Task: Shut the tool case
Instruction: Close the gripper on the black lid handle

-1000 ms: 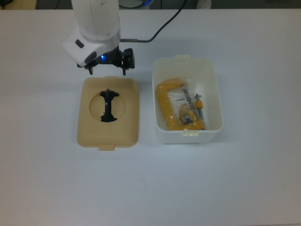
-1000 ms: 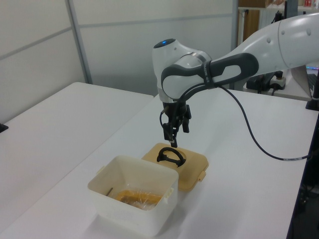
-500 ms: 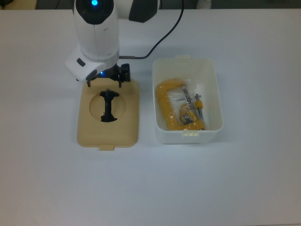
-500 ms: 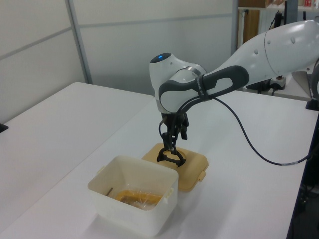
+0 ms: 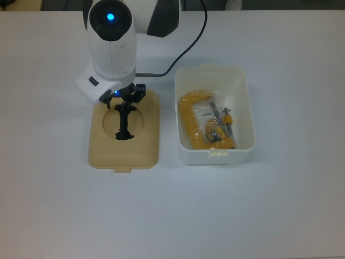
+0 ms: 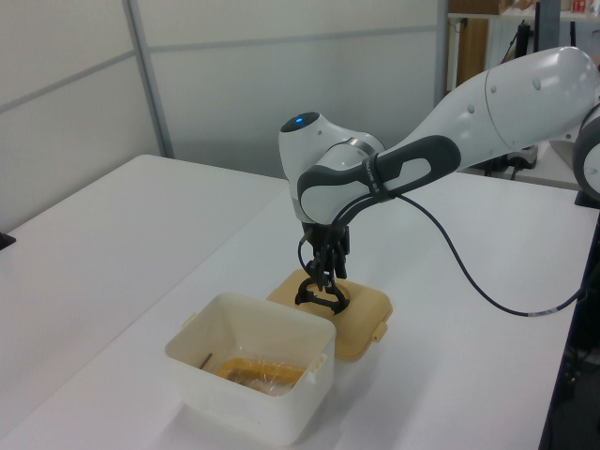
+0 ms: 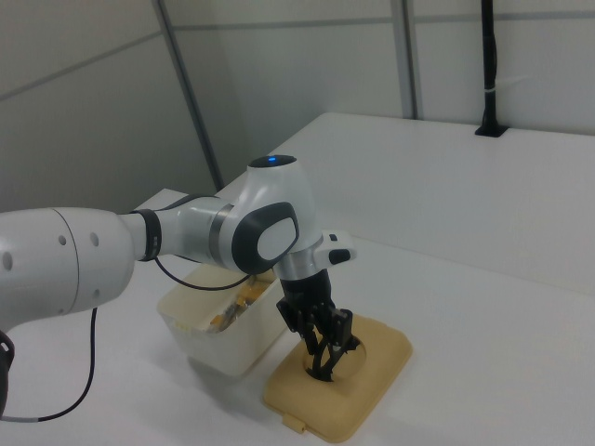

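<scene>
The pincer [image 5: 125, 100] sits directly over the far end of the lid's black handle [image 5: 124, 121], fingers seemingly apart around it. The beige lid [image 5: 124, 129] lies flat on the table [image 5: 280, 205], just beside the open white box [image 5: 215, 114] on the top view's left.

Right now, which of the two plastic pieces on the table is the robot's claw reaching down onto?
The beige lid, lying flat beside the white box. The gripper is down at the lid's black handle; the box just holds yellow tools.

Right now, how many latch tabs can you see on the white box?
2: one tab on the box's rim at the top view's top, one tab on the rim at the top view's bottom.
</scene>
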`<action>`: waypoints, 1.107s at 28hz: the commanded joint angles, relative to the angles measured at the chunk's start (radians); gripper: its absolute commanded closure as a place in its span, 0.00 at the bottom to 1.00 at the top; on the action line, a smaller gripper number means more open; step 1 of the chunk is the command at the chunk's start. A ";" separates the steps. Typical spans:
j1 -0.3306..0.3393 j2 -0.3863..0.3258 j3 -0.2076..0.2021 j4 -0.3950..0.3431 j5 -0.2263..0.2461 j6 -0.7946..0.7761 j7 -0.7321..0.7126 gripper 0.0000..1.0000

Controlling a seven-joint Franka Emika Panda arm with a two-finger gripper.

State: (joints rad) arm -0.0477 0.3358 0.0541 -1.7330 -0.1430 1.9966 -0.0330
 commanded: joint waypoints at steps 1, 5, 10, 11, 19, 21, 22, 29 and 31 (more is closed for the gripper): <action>0.003 0.011 0.001 -0.002 -0.010 0.039 -0.011 0.60; 0.002 0.011 0.001 0.000 -0.003 0.044 -0.010 0.63; 0.002 0.011 0.003 0.000 0.003 0.050 -0.016 0.75; 0.002 0.011 0.003 0.000 0.005 0.051 -0.016 0.75; 0.003 0.008 0.003 0.001 0.008 0.050 -0.018 1.00; 0.000 0.002 0.003 0.001 0.008 0.050 -0.019 1.00; -0.001 0.000 0.003 0.001 0.008 0.048 -0.019 1.00; -0.004 -0.027 0.003 0.003 0.010 0.039 -0.033 1.00; -0.006 -0.041 0.000 0.003 0.010 0.033 -0.031 1.00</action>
State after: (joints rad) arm -0.0474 0.3386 0.0569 -1.7201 -0.1425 2.0265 -0.0352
